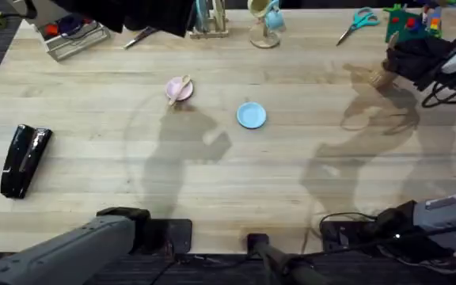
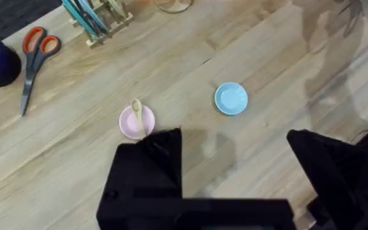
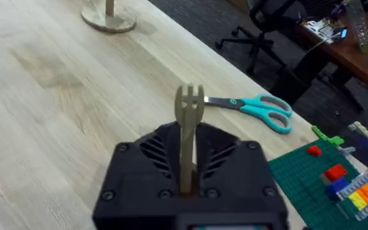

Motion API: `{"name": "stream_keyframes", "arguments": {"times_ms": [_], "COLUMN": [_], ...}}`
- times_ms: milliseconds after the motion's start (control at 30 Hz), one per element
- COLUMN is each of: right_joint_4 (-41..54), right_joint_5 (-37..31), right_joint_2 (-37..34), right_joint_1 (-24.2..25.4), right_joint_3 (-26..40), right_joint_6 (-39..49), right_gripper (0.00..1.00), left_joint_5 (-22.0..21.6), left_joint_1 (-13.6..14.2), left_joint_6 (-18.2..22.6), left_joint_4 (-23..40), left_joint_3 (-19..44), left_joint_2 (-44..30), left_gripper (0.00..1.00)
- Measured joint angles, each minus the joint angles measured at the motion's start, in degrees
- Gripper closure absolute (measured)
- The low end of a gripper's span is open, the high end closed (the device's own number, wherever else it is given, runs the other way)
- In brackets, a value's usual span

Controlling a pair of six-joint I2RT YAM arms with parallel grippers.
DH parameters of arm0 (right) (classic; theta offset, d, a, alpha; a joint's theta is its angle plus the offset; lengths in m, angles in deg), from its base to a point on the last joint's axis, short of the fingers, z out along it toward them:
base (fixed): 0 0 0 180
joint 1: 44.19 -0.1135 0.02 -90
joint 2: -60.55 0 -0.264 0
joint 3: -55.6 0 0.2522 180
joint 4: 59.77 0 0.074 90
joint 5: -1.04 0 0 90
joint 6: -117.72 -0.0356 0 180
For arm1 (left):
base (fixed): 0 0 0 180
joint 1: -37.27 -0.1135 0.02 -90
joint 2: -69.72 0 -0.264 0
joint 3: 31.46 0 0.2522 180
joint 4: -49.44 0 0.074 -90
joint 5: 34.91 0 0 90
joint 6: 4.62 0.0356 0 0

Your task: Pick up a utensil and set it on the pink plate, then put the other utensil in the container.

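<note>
The spoon (image 1: 182, 85) lies on the plate (image 1: 178, 91) left of centre, with a second plate (image 1: 251, 115) to its lower right, apart from it. A stapler (image 1: 24, 159) sits at the far left edge. Scissors (image 1: 358, 22) lie at the upper right (beside a brick board (image 1: 410, 24)). The fork (image 3: 189, 131) stands upright between the right gripper's (image 3: 187, 185) fingers.

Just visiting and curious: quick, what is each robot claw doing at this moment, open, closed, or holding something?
Left gripper: open, holding nothing, above the table near the pink plate with the spoon on it.
Right gripper: closed on the wooden fork.
</note>
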Motion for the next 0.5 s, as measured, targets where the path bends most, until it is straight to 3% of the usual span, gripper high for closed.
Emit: {"name": "stream_keyframes", "arguments": {"times_ms": [267,433,500], "right_joint_4": [0.0,0.0,0.1], "right_joint_5": [0.0,0.0,0.0], "right_joint_2": [0.0,0.0,0.0], "right_joint_1": [0.0,0.0,0.0], "right_joint_3": [0.0,0.0,0.8], "right_joint_6": [0.0,-0.2,-2.9], "right_gripper": [0.706,0.663,0.558], "left_joint_5": [0.0,0.0,0.0], "left_joint_1": [0.0,0.0,0.0], "left_joint_6": [0.0,0.0,0.0], "left_joint_4": [0.0,0.0,0.0], "left_joint_3": [0.0,0.0,0.0], "left_joint_2": [0.0,0.0,0.0], "left_gripper": [0.007,0.007,0.007]}}
